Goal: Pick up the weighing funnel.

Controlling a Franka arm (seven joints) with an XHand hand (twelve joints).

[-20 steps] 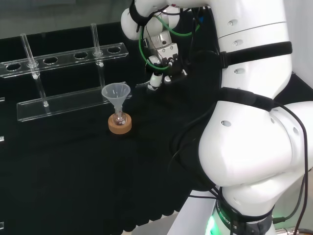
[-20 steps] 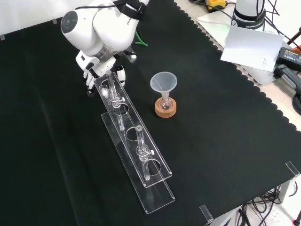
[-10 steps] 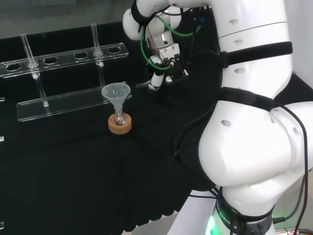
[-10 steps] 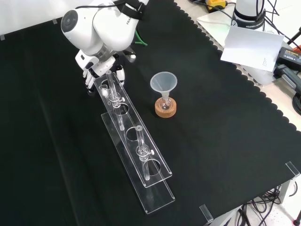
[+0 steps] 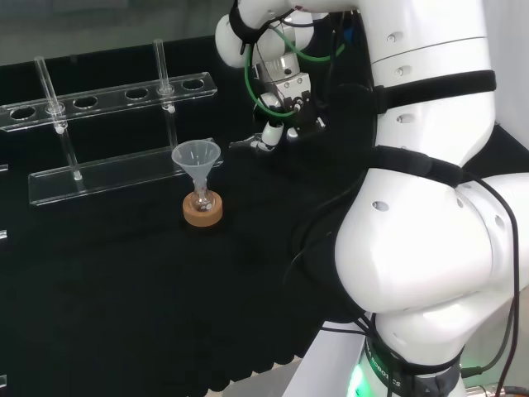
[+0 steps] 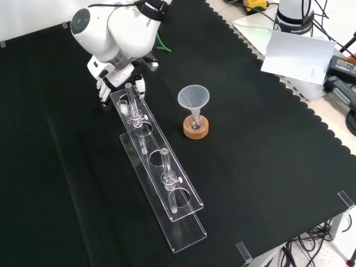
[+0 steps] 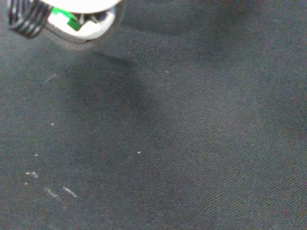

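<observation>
- The hand (image 5: 283, 116) is down at the bench, toward its far edge in the front view, just past the end of the rack (image 6: 161, 183).
- Its fingers are curled, and in the head view a small clear piece, which I take to be the weighing funnel (image 5: 248, 143), sticks out of them to the left. It looks not yet pinched and still on the cloth (image 7: 192, 143).
- Slip risk: the piece is clear and smooth and is not held yet. A tilt or jerk of the hand as it grips could let it turn in the pinch or slide on the cloth.
- Collision risk: in the front view, the rack's end and a standing tube (image 6: 131, 100) are just beside the fingers. A sideways move toward them could knock the tube or drag the rack.
- The funnel (image 6: 193, 97) stands mid-bench in its flask, well apart from the hand, so I judge it less at risk.
- Writing: there is dark print on the arm's white link, and a faint mark on the white sheet (image 6: 297, 55) beyond the bench's right edge in the front view. The mark is too small to read.
</observation>
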